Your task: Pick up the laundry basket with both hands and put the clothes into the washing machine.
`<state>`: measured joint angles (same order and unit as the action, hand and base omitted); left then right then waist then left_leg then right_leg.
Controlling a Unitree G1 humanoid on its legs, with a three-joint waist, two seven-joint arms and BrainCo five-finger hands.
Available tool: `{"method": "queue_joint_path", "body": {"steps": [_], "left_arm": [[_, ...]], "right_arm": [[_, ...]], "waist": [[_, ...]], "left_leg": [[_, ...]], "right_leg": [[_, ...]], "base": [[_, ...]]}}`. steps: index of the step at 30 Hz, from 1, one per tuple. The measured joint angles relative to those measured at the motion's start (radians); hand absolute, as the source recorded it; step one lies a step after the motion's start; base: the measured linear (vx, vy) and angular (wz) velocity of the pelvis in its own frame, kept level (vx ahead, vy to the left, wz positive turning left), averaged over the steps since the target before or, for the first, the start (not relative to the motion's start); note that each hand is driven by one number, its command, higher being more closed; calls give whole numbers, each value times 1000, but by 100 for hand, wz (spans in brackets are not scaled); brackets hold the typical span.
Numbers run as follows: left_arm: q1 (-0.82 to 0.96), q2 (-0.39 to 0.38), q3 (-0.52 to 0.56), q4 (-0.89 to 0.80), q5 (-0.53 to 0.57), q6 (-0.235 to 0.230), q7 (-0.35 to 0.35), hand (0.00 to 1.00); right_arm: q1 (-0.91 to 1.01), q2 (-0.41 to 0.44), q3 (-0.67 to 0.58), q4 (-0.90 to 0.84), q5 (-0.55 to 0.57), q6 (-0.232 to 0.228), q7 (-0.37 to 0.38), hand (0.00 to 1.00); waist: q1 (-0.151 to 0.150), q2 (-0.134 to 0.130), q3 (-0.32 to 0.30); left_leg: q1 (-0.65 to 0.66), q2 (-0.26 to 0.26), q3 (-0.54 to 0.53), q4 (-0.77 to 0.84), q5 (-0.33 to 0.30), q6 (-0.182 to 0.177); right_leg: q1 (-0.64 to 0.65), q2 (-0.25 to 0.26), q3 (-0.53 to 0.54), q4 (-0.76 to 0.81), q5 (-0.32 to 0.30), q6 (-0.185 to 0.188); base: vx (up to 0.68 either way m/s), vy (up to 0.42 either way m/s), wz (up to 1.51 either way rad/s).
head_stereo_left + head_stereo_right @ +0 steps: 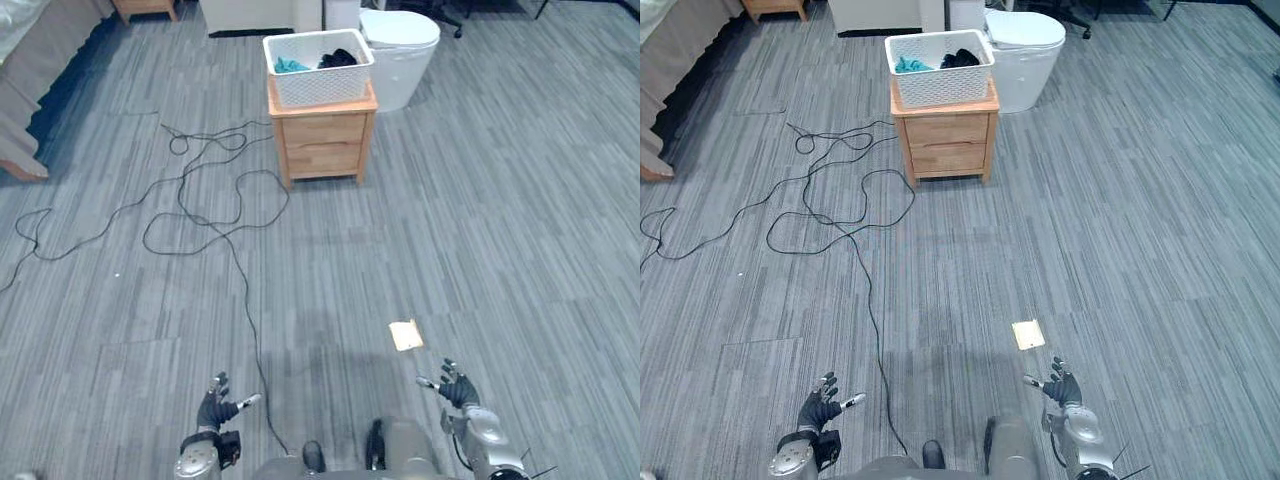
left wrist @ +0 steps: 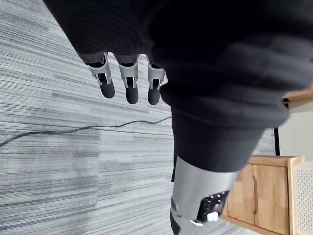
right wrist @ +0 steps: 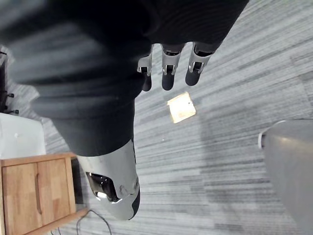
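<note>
Laundry basket (image 1: 320, 88) – white, rectangular, walls in a fine lattice weave – sat on top of a small wooden cabinet (image 1: 325, 140), well ahead of the robot across the floor. Its footprint nearly matched the cabinet top, and the rim flared slightly wider than the base. Inside lay a teal cloth (image 1: 290, 66) toward the left end and a crumpled black cloth (image 1: 338, 59) toward the right. The cabinet was light wood with two drawer fronts and short legs. Just beside it on the right and slightly behind stood a white round-lidded toilet (image 1: 400, 55), smooth and glossy.

The floor (image 1: 500, 200) was grey carpet with a fine striped pile, laid in tiles. A small tan square patch (image 1: 406, 334) lay flat on it near the right hand.

Left hand (image 1: 215, 405) and right hand (image 1: 455, 385) hung low at the near edge of the head views, well apart – fingers (image 2: 131, 83) straight and loosely spread, holding nothing. A wide stretch of carpet separated both hands from the cabinet front.
</note>
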<state>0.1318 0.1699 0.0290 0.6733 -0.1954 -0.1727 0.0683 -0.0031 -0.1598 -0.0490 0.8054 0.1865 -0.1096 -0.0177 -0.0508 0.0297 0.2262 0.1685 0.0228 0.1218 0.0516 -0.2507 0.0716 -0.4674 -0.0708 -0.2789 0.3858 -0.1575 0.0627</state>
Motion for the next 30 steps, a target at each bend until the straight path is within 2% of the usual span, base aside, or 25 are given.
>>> {"method": "queue_joint_path", "body": {"steps": [2,3,4,5,6,7,8,9,10,12,13,15,16,17,18,19,20,21,22,23,24,25,26,28,30], "left_arm": [[-8,2,-5,0,0,-1,1,0],[2,3,-10,2,0,0,1,0],[10,-9,-19,5,0,0,0,0],[11,-16,-24,6,0,0,0,0],[16,-19,-27,7,0,1,-3,0],[20,-26,-25,7,0,1,-4,0],[22,-31,-22,6,0,1,-4,0],[22,-33,-20,5,0,0,-5,0],[20,-34,-18,5,0,0,-11,0],[21,-37,-18,3,0,-1,-19,0],[21,-39,-18,3,0,-1,-21,0],[21,-42,-17,3,0,0,-23,0],[22,-46,-17,3,0,2,-23,0],[23,-48,-17,3,0,2,-23,0],[38,-60,-18,3,0,2,-23,0],[53,-66,-18,6,1,2,-22,0],[63,-66,-17,21,2,4,-21,0],[62,-66,-14,26,2,4,-21,0],[51,-68,-2,27,3,4,-21,0],[46,-73,-3,27,3,4,-22,0],[45,-75,-2,33,1,4,-22,0],[45,-68,-13,53,1,11,-22,0],[46,-65,-22,58,1,13,-21,0],[45,-57,-28,71,1,13,-21,0],[41,-47,-37,70,1,9,-21,0]], "right_arm": [[8,0,14,-2,-1,0,0,0],[28,0,19,-11,-1,0,0,0],[48,-7,17,-15,-2,2,1,0],[44,-9,17,-15,-3,2,1,0],[37,-1,19,-15,-8,3,3,0],[33,-2,28,-26,-11,3,8,0],[32,-6,37,-34,-11,2,8,0],[27,-5,52,-41,-11,-2,9,0],[27,2,61,-47,-9,-6,8,0],[29,17,58,-58,-8,-6,2,0],[30,20,58,-67,-8,-7,1,0],[12,22,58,-69,-9,-16,1,0],[2,25,54,-67,-9,-18,-1,0],[-1,25,53,-66,-9,-20,-1,0],[1,15,49,-63,-9,-24,-2,0],[7,8,49,-56,-10,-24,-4,0],[9,14,49,-43,-10,-23,-6,0],[19,24,48,-39,-10,-21,-6,0],[32,25,44,-39,-13,-22,-5,0],[32,25,40,-37,-18,-21,-5,0],[32,32,37,-34,-24,-20,-3,0],[37,42,37,-34,-35,-19,-1,0],[43,44,37,-33,-41,-18,0,0],[61,47,52,-34,-42,-19,2,0],[65,47,59,-37,-42,-23,2,0]], "waist": [[-18,-25,-2],[-22,-28,-2],[-28,-27,-10],[-21,-10,-7],[-20,-7,-5],[-20,0,-1],[-15,9,1],[-11,15,6],[8,10,11],[25,-13,24],[34,-16,24],[53,-32,36],[75,-48,45],[80,-52,47],[92,-32,38],[95,-11,26],[95,-17,12],[94,-47,-5],[92,-56,-12],[92,-56,-13],[94,-65,-13],[77,-72,-11],[65,-71,-10],[60,-54,-8],[54,-37,-8]], "left_leg": [[50,3,-28,-15,-28,-49],[96,1,-43,-14,-57,-96],[118,23,-56,22,-75,-121],[110,38,-54,70,-74,-133],[55,62,-33,240,-34,-201],[-33,97,-23,474,69,-267],[-91,122,-29,610,109,-291],[-193,171,-26,873,106,-282],[-273,200,0,1042,78,-234],[-371,203,46,1106,32,-159],[-412,201,61,1086,20,-140],[-536,172,78,884,-1,-108],[-586,129,64,641,9,-117],[-587,110,50,518,32,-140],[-581,96,9,271,110,-162],[-586,108,-19,199,176,-169],[-585,94,-23,243,268,-142],[-592,64,-19,281,270,-121],[-599,40,-4,329,218,-71],[-593,37,13,343,192,-65],[-552,15,40,345,154,-40],[-465,-26,56,325,114,-12],[-419,-36,60,312,98,-2],[-245,-46,55,228,72,9],[-138,-33,44,151,73,8]], "right_leg": [[-27,5,3,-157,112,-12],[-42,0,12,-161,167,-57],[-59,-10,18,-41,242,-129],[-64,-6,4,20,189,-127],[-46,-1,-1,72,115,-148],[15,18,-7,59,71,-157],[59,36,-11,32,61,-163],[152,72,-9,-29,50,-174],[247,96,2,-84,40,-184],[395,104,33,-179,25,-178],[433,104,40,-208,22,-179],[535,92,75,-288,10,-163],[588,64,108,-321,-6,-137],[612,51,118,-334,-18,-116],[653,48,142,-361,-45,-81],[690,52,162,-373,-73,-58],[714,36,175,-365,-105,-43],[709,-5,177,-335,-127,-33],[668,-41,186,-233,-132,-33],[638,-58,198,-152,-132,-33],[565,-99,218,44,-117,-3],[474,-157,225,322,-43,61],[444,-170,219,426,-46,57],[376,-173,150,590,-89,-5],[319,-151,41,524,-133,-31]], "base": [[686,-110,69],[696,-172,66],[708,-193,52],[705,-228,31],[734,-283,10],[743,-290,9],[742,-266,-5],[710,-195,-16],[685,-161,-20],[575,-87,-19],[596,-51,-29],[624,25,-52],[552,86,-70],[644,194,-83],[546,216,-69],[690,345,-71],[601,324,-50],[742,364,-27],[609,266,-19],[612,289,-32],[700,336,-30],[580,278,-17],[586,232,4],[508,155,-1],[515,90,10]]}}
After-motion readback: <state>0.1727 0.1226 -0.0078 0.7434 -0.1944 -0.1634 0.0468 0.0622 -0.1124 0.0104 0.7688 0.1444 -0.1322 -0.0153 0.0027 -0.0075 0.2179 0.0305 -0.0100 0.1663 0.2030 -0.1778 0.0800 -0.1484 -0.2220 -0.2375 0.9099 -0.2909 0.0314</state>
